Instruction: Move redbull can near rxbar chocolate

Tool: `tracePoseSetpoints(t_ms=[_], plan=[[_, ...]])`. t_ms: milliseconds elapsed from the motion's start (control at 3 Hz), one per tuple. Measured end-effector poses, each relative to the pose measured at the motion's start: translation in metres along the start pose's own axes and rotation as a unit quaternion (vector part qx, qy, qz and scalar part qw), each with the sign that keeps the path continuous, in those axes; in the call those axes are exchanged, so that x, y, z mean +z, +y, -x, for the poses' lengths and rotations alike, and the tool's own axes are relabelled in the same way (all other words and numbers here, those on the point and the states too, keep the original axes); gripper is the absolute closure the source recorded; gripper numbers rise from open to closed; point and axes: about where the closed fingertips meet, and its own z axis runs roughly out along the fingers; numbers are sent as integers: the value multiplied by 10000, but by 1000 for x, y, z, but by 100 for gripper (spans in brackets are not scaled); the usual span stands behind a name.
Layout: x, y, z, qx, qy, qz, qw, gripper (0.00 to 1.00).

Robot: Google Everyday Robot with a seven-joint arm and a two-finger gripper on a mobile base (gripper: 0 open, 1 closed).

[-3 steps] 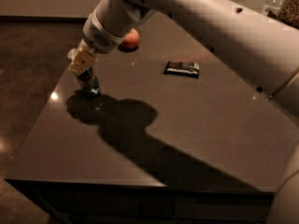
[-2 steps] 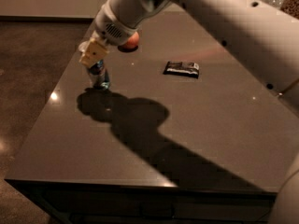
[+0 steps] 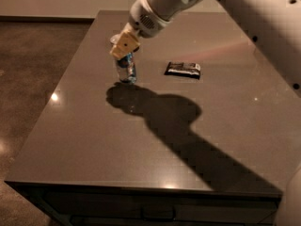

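— Dark table (image 3: 94,140). What's left of the rxbar chocolate (image 3: 183,69)?
— That's the redbull can (image 3: 127,72), upright, near the bar but apart. The gripper (image 3: 124,48) is on its top, jaws seemingly pinching it.
— And right of the bar?
— The white arm (image 3: 225,8) overhead.

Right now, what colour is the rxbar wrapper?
The rxbar chocolate is black with pale lettering, camera view; gripper holds redbull can.
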Motion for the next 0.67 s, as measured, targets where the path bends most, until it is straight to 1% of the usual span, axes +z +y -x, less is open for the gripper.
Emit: tracePoseSetpoints(t_ms=[333,667], plan=[[-9,-23,-25,290,-2,-74,9996,100],[-20,-47,-49,596,-72,-212,9980,100]])
